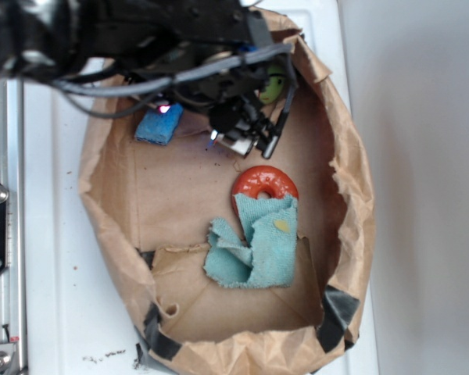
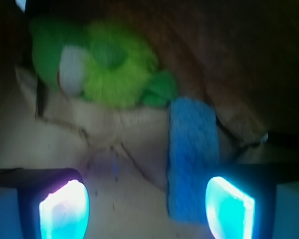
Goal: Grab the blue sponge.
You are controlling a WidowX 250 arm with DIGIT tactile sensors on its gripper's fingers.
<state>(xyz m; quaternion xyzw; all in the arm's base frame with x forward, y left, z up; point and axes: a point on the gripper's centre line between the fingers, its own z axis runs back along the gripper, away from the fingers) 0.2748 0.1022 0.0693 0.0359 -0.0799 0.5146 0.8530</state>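
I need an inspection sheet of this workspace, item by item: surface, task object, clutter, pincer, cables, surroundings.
Surface: brown paper bag opened flat, creased, edges rolled up.
Job's thing: blue sponge near the bag's rim, free, not gripped.
Clutter: red ring, teal cloth overlapping it; green plush toy beside the sponge.
Pincer: open, empty, sponge close to one finger.
Cables: grey and black cables along the arm.
Surroundings: white table, metal rail at its edge.

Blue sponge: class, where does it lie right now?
In the exterior view the blue sponge lies on the bag floor at upper left, under the arm, left of the gripper; the wrist view shows a green plush toy nearby.
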